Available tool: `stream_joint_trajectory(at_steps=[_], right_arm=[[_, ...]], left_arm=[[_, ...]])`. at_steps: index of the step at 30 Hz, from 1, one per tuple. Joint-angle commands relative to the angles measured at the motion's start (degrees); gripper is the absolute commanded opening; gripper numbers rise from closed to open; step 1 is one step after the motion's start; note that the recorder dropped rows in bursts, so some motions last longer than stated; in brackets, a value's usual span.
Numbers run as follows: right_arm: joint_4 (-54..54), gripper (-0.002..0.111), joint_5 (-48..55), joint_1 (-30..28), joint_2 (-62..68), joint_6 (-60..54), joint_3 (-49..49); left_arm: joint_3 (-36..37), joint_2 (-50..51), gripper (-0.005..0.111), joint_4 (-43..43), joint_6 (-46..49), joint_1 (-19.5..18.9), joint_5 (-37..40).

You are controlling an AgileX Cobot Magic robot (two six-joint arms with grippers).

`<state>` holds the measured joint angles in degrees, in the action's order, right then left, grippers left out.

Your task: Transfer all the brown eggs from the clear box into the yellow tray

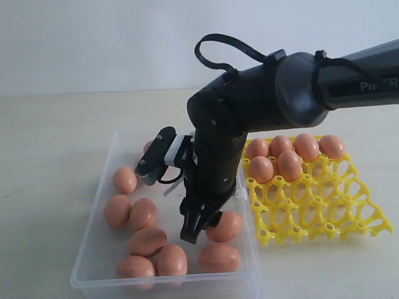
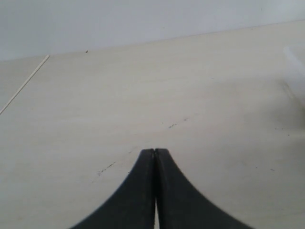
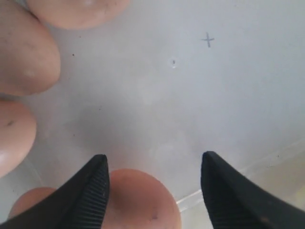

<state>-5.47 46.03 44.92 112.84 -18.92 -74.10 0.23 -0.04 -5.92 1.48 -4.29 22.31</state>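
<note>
We find our right hand (image 1: 194, 232) open and empty, low in the box (image 1: 93, 249) at the exterior frame's lower centre, one egg (image 3: 138, 202) lying between its fingers (image 3: 90, 191) but closer to one, while the left hand (image 2: 155, 160) sits clenched over desk (image 2: 143, 86).

Pale grey lettering (image 1: 378, 85) runs along the dark robot arm (image 1: 299, 87) at the right edge of the exterior view. It begins "Pi"; the remaining letters are cut off by the frame and unclear. A small dark cross mark (image 3: 207, 39) sits on the floor of the clear box (image 3: 157, 95). No other text is legible.
</note>
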Motion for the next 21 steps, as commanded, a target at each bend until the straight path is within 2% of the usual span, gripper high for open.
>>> stream_joint_trajectory(at_steps=[1, 21], right_arm=[[0.44, 0.056, 2.83, 0.66, -1.53, -1.46, -1.65], [-2.27, 0.056, 4.91, 2.03, -0.43, -6.58, -1.46]], left_arm=[[-0.23, 0.04, 0.000, 0.03, -0.23, 0.29, -0.51], [-0.23, 0.04, 0.000, 0.03, -0.23, 0.29, -0.51]])
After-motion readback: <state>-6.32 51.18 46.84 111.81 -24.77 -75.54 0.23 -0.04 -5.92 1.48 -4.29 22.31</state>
